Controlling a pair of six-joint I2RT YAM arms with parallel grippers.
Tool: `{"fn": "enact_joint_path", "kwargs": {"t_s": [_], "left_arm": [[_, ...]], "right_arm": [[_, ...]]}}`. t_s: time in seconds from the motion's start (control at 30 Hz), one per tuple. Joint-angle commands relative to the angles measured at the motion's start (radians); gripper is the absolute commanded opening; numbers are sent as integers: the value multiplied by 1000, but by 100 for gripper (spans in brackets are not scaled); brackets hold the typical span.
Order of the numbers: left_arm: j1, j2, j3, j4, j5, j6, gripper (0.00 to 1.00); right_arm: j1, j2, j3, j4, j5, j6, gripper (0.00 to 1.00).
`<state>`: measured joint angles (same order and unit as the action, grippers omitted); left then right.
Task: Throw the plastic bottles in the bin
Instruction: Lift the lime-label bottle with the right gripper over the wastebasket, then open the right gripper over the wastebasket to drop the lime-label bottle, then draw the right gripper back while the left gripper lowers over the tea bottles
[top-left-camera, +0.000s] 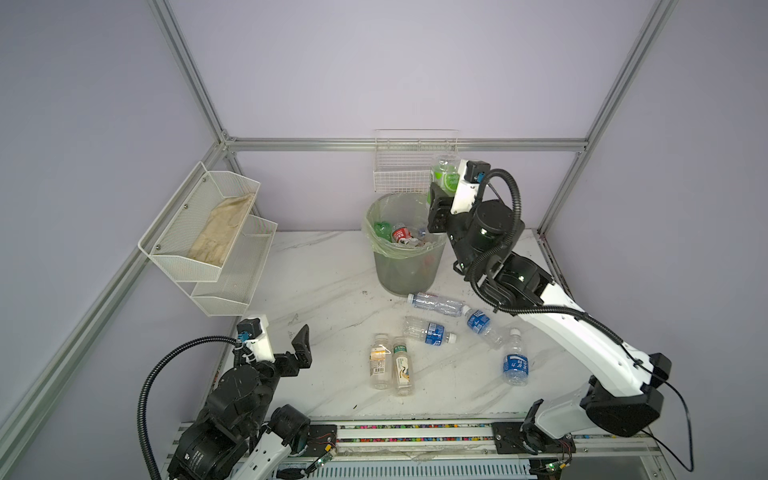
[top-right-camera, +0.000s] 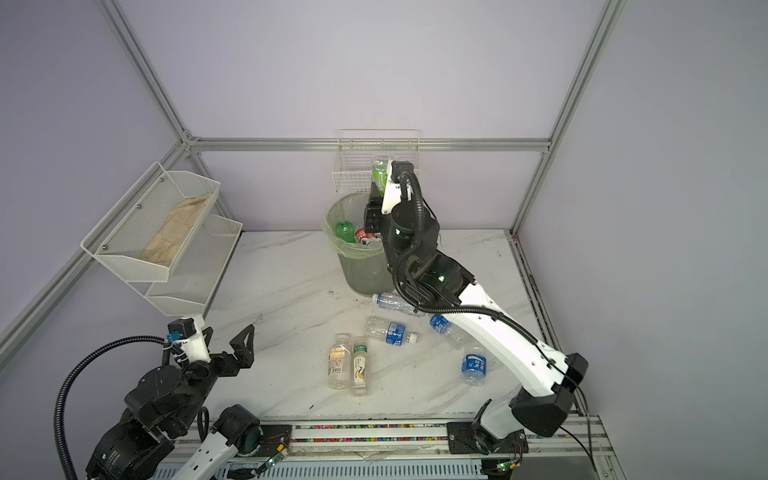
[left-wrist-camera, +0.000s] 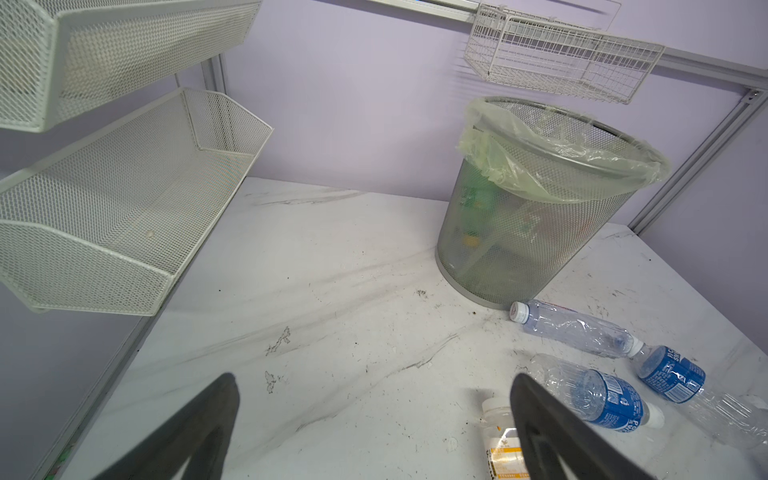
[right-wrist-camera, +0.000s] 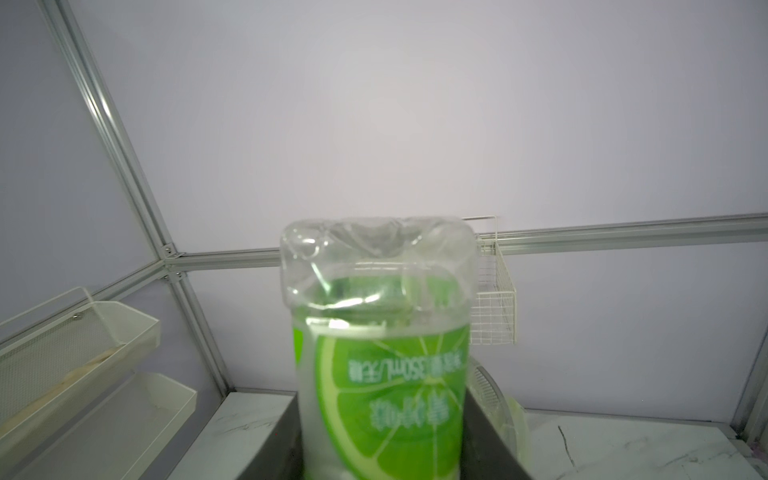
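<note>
Pinching lime-label bottle near bin, right pincer raised, left pincer spread wide, empty

right arm, left arm: white links, black joints | cable conduits: black, ribbed | wrist mounts: white

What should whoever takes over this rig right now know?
Right gripper: shut on the clear plastic bottle with lime-green label, raised beside the rim of the round grey mesh bin with pale green liner; not released.
Left gripper: open, empty, over the white marble-pattern table.
Done: several bottles in the bin, including a green bottle and a red-labelled bottle.
Left: drop the held bottle, then six lying on the table: three blue-labelled bottles, a crumpled clear bottle by the bin's base, an orange-labelled bottle beside a green-and-white-labelled bottle.
</note>
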<state>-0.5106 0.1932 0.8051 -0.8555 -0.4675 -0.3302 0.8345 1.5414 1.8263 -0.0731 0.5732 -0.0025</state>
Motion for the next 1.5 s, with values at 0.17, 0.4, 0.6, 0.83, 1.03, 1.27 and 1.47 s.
{"fn": "enact_joint_path", "kwargs": {"t_s": [0.17,0.4,0.6,0.83,1.03,1.27,1.47], "left_arm": [[7,-10,-29,12,4,-3,100],[9,-9,-30,12,3,-3,100],[13,8,-27,16,12,0,100],[15,14,-28,16,12,1,100],[15,30,-26,18,13,1,100],[15,85,-20,25,18,6,100],[15,202,-9,45,67,-13,99]], "right_arm": [[-126,357,357,-289,-128,42,97],[-126,199,163,-171,-182,60,97],[-126,70,28,-135,-194,80,97],[-126,-65,-123,-143,-221,139,97],[-126,-202,-257,-181,-209,192,97],[-126,-346,-399,-281,-137,223,97],[-127,-478,-479,-393,-41,247,97]]}}
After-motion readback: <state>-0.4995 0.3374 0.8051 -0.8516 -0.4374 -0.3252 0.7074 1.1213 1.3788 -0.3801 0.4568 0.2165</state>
